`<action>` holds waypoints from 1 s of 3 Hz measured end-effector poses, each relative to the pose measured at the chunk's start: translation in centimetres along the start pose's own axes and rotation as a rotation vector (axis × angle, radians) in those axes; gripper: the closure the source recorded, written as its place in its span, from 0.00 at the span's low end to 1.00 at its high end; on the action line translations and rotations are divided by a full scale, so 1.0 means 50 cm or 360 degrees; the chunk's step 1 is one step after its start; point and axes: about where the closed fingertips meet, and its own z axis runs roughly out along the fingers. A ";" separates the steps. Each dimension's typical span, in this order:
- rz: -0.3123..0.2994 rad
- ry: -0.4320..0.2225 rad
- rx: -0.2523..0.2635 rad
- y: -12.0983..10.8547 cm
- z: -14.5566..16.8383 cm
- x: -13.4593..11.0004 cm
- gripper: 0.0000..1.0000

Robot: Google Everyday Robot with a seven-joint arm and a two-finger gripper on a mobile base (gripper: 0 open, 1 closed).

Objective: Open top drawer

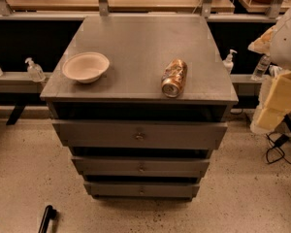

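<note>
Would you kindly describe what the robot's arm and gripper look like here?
At the right edge, the arm is a smooth, rounded white shell; below it the gripper is pale cream-yellow and blocky, in stacked segments. No markings or cables on them are discernible.
</note>
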 end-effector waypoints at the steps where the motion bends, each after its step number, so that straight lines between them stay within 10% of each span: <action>1: -0.0084 -0.0051 0.0018 0.050 0.088 0.006 0.00; 2: -0.0129 -0.0179 0.0018 0.114 0.219 0.037 0.00; 3: -0.0130 -0.0181 0.0077 0.093 0.214 0.029 0.00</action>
